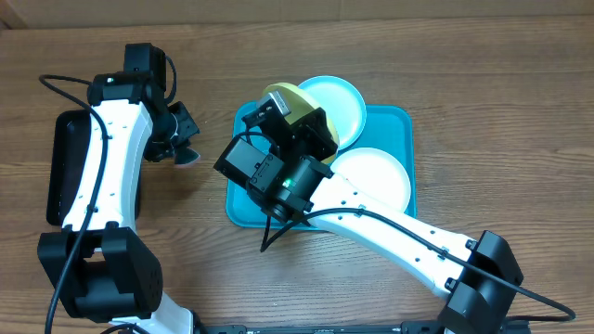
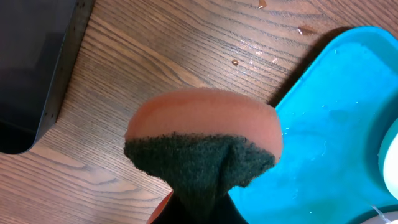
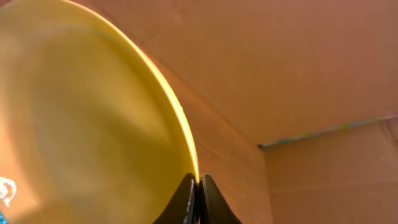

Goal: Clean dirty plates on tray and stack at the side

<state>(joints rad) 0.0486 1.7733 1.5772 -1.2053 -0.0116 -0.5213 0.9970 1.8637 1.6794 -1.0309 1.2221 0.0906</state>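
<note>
- Pinching the thin rim of the round yellow-green plastic plate (image 3: pixel 93 112), the right jaws are shut tight on it and hold it tilted above the large turquoise plastic tray (image 1: pixel 243 211).
- The left jaws are clamped on an orange sponge with a dark scouring face (image 2: pixel 202 143), over the wooden bench (image 1: pixel 510 93) at the tray's 9 o'clock.
- A round light blue plastic plate (image 1: pixel 339 102) lies at the tray's 12 o'clock, and a round white plastic plate (image 1: pixel 376 176) at 4 o'clock.
- These plates look light and stiff, and probably slick when wet, so the rim seems the best place to grip.
</note>
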